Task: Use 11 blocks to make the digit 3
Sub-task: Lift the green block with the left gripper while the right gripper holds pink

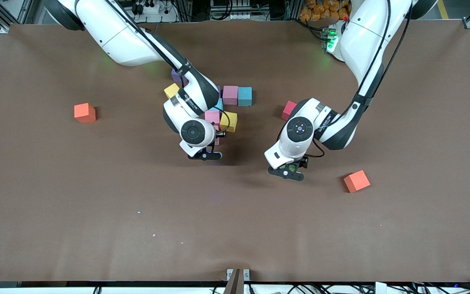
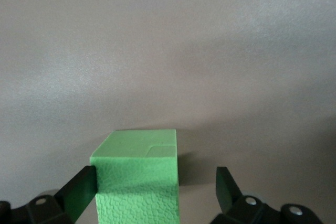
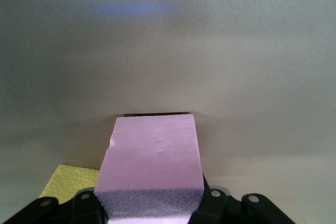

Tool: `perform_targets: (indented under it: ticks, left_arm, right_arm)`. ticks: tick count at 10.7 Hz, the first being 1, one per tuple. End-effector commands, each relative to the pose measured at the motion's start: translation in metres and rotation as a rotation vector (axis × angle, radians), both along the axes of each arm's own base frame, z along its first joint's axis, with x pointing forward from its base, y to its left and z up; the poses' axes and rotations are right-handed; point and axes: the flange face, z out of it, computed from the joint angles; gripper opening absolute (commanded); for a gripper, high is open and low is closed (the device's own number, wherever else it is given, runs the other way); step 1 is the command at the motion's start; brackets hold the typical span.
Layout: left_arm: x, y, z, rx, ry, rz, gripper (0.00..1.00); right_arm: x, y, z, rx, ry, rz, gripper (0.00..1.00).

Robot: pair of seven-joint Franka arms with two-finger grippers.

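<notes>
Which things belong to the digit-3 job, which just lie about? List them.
Job: green block in the open left gripper; pink block gripped by the right gripper; purple block, yellow block, blue block, crimson block on the table.
Lying about: orange cube toward the right arm's end; another toward the left arm's.

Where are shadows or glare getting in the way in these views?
Front view: soft shadows on the table under both arms, faint green glow near the left arm's base. Left wrist view: green block sharp, shadow beside it. Right wrist view: pink block shaded near the jaws, bluish smear on the table above it.
</notes>
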Motion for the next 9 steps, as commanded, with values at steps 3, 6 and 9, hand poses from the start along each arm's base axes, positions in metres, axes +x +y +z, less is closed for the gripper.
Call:
perform_targets:
  ticks: [3, 6, 9]
  left_arm:
    - [0.000, 0.017, 0.005, 0.005, -0.002, -0.028, 1.00]
    - [0.004, 0.021, 0.022, 0.004, -0.015, -0.022, 1.00]
    - [0.000, 0.019, 0.007, 0.007, 0.008, -0.027, 1.00]
  right_arm:
    - [0.006, 0.010, -0.001, 0.011, 0.016, -0.012, 0.00]
    - [0.011, 0.014, -0.001, 0.014, 0.020, -0.016, 0.00]
    - [0.008, 0.015, -0.005, 0.010, 0.031, -0.018, 0.00]
